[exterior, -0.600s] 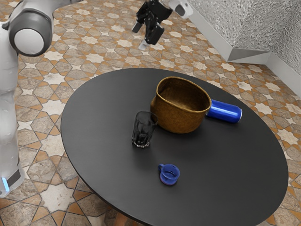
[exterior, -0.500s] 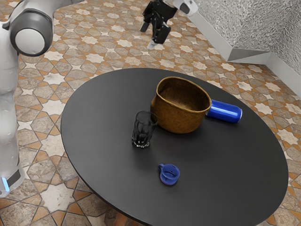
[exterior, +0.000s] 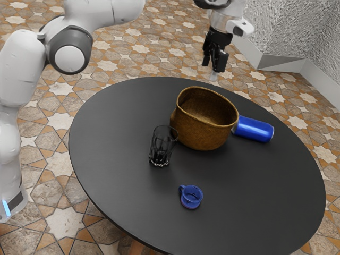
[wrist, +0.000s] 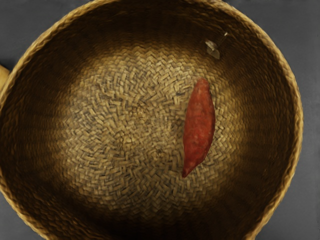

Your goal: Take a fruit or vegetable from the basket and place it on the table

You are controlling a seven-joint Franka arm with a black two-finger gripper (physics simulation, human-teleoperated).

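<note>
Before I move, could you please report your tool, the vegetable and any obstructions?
Tool open, above basket. Red vegetable inside, uncovered. Small unidentified object also inside, apart from it.

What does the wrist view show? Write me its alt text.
A red vegetable, tapered at both ends, lies off-centre on the floor of a round woven basket seen from above. On the inner wall is a small thing too unclear to name. Dark grey tabletop surrounds the rim.
</note>
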